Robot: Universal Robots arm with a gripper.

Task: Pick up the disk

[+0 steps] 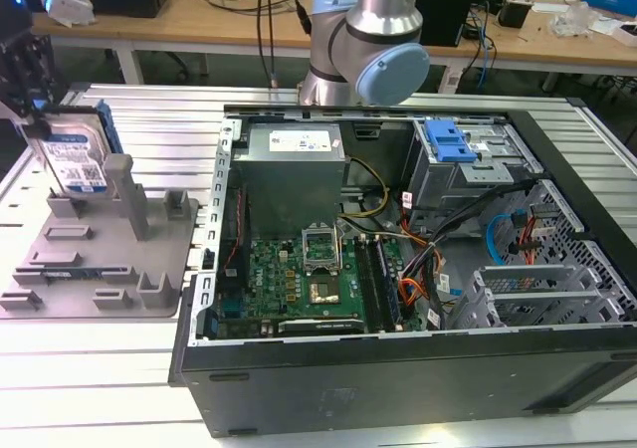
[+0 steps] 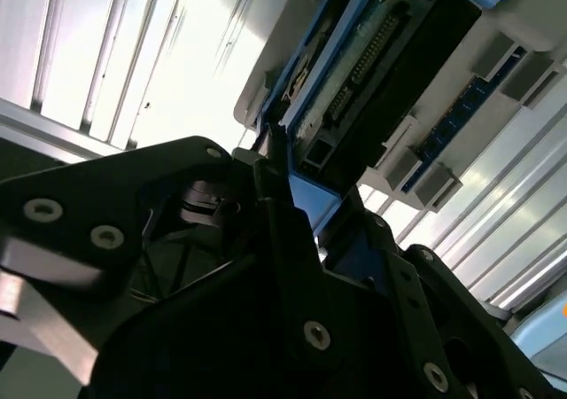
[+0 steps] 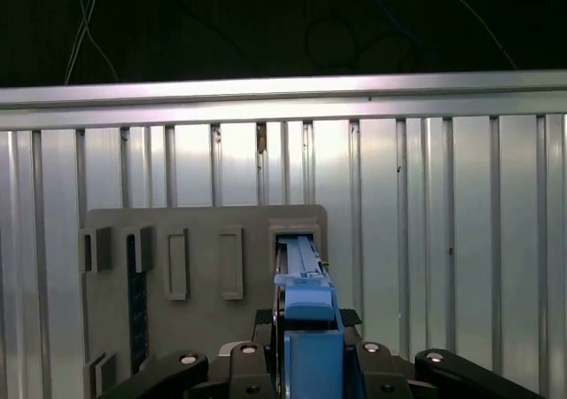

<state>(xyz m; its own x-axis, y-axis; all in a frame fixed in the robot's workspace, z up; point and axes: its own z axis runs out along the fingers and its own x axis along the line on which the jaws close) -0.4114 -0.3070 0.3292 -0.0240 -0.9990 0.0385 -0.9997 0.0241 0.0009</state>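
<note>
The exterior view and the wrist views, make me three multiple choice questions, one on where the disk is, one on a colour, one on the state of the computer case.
1. Where is the disk?
A. Upright at the grey fixture plate, on the exterior view's left
B. Inside the computer case
C. Flat on the wooden bench

2. What colour are the rails along the disk's edges?
A. Red
B. Blue
C. Yellow

3. What state is the computer case in?
A. Shut with its side panel on
B. Standing upright
C. Lying open, motherboard showing

Answers:
1 A: it stands on edge over the plate, with the gripper at it.
2 B: both wrist views show blue plastic.
3 C: the board and cables are exposed.
</note>
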